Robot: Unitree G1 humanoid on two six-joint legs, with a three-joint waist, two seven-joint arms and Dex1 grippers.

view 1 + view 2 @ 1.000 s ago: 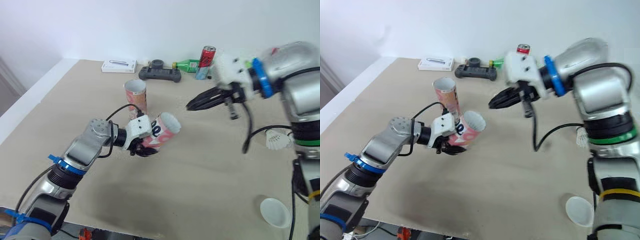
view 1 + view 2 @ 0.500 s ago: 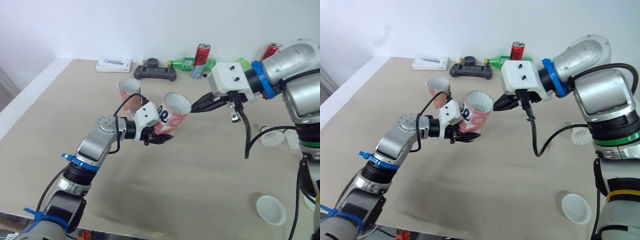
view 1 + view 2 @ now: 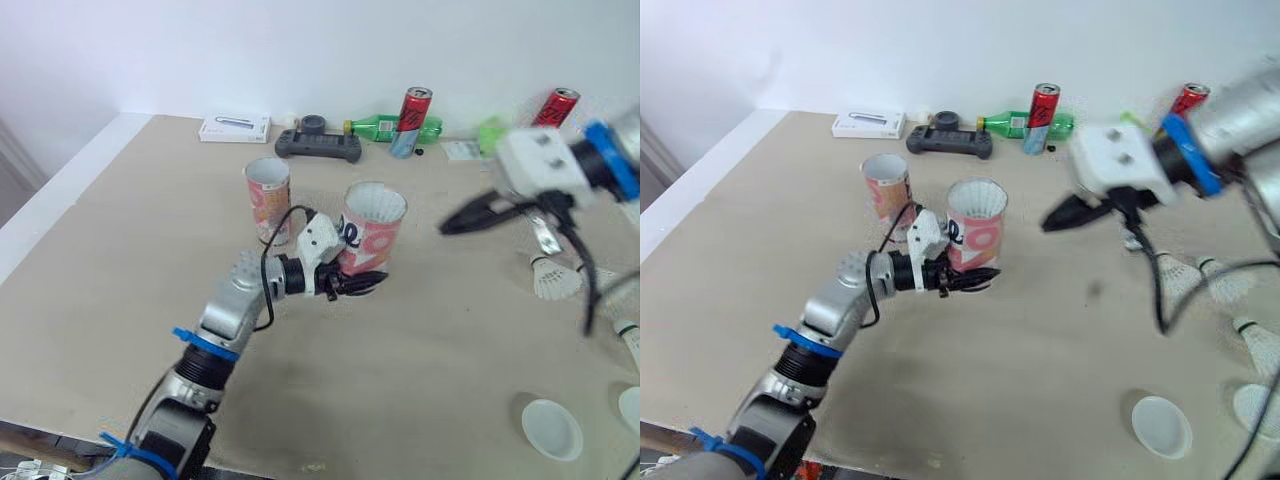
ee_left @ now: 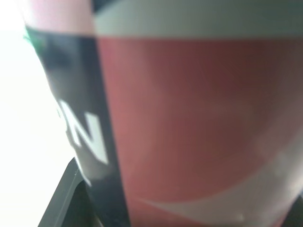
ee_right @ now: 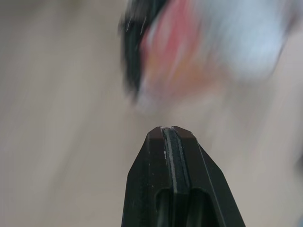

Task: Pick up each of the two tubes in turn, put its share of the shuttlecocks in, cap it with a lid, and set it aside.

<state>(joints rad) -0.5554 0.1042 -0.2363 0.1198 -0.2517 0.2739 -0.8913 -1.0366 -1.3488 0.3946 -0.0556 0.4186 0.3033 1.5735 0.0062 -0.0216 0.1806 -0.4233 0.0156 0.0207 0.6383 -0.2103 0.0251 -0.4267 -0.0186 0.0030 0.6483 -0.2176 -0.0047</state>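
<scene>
A pale counter (image 3: 120, 230) seen from above, with two robot arms reaching over it. The left end effector (image 3: 365, 283) is clamped on the lower part of a pink and white tube (image 3: 372, 228). The tube is upright near the middle of the counter with its open mouth facing up. Its base is clear of the surface. In the left wrist view the tube's pink wall and a black band with white letters sit right against the camera.

A second tube (image 3: 268, 198) stands upright just behind and to the left, with a gap between the two. The right end effector (image 3: 450, 222) hangs in the air to the right of the held tube, well apart from it. Its two black fingers (image 5: 147, 189) are pressed together and hold nothing.

A shuttlecock (image 3: 553, 278) lies on the counter to the right, and another shuttlecock (image 3: 1260, 345) lies nearer the right edge. A round white lid (image 3: 552, 428) rests near the front right, apart from both tubes.

Along the back edge sit a white box (image 3: 235, 128), a dark game controller (image 3: 319, 145), a green bottle (image 3: 385, 127) lying on its side, and two red cans (image 3: 412, 108).
</scene>
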